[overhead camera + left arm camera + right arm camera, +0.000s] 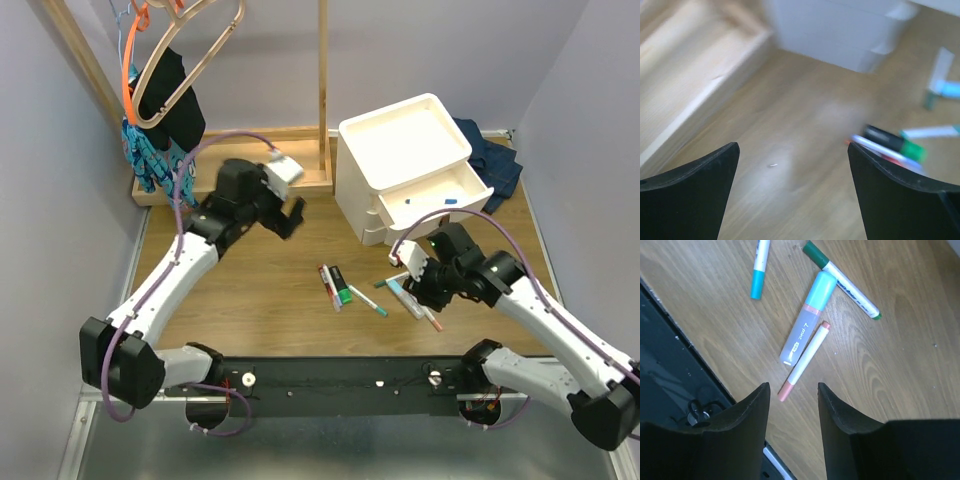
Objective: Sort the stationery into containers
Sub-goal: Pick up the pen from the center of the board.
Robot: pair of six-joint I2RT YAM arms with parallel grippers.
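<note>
The right tool, half open and empty, hangs over an orange-capped marker beside the pale blue tube on the surface. The left tool gapes wide, empty. The top drawer of the white unit stands out, holding two small blue items.

We find slim white markers on the wooden desk before the white plastic drawer unit, with the wooden rack base to its left.

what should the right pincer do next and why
Probably lower the right pincer onto the orange-capped marker: it lies free on the table just ahead of the open, empty jaws, beside the tube, and a drawer stands open.
</note>
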